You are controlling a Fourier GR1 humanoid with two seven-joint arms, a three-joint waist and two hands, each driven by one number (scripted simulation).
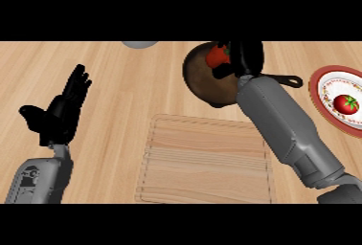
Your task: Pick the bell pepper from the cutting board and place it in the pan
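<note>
A pale wooden counter point(106, 72) with long, fine grain is filling the view. A rectangular cutting board point(206, 160) of lighter wood is lying at the centre, its corners rounded and a shallow groove running just inside its edge; its top is bare. Beyond the board, a round, dark brown pan point(205, 81) is sitting on the counter, its black handle point(290, 79) pointing toward the view's right.

The right hand point(244, 55) is reaching over the pan on a smooth grey forearm that is crossing the board's far right corner. Its black fingers are curling round the red bell pepper point(216, 56), which is showing only in part above the pan's bowl; whether the pepper is touching the pan cannot be told.

The left hand point(60, 110) is resting at the view's left, fingers straight and spread, well apart from the board.

At the right edge a round plate point(322, 98), white with a red rim and a small patterned band, is carrying a red tomato point(346, 103) with a green top. A grey rounded object point(140, 43) is showing partly at the far edge. No writing can be read. Open counter is lying between the left hand and the board.
</note>
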